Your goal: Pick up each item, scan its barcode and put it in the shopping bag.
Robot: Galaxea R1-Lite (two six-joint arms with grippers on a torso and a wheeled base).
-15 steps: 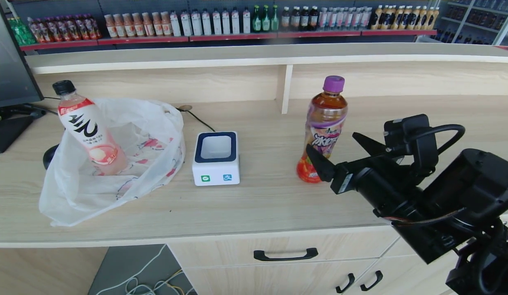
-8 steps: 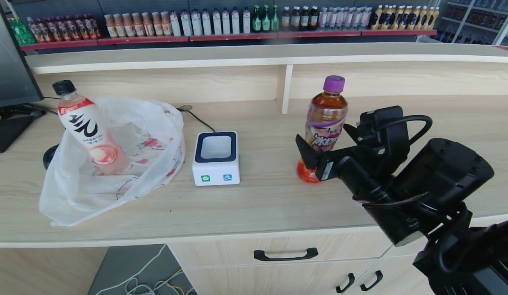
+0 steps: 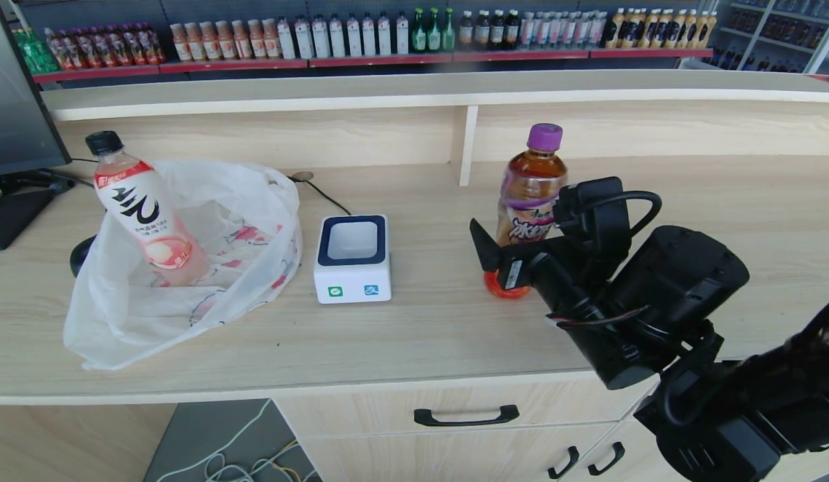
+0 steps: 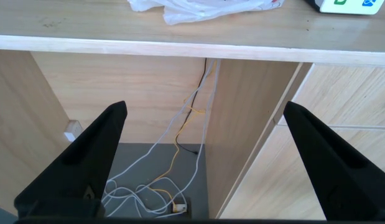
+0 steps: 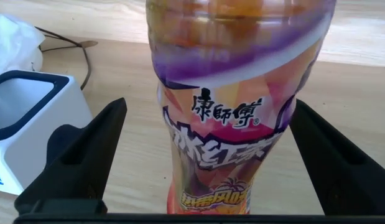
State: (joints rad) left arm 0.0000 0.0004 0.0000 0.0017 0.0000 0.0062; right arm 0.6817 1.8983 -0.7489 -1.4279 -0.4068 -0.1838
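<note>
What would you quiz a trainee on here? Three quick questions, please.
1. True or false: the purple-capped tea bottle lies on its side on the counter.
2. What sits in the shopping bag? A) a pink drink bottle B) a green can C) a box
3. Fill in: the right arm's jaws stand ____ on either side of the tea bottle.
Key: 1 false, it stands upright; 2 A; 3 open.

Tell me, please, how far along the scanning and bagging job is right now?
Looks done: the pink bottle stands in the shopping bag. In hand: the right gripper is open around the purple-capped tea bottle, which stands on the counter, not yet gripped. Left: grip it, pass it over the scanner, bag it.
</note>
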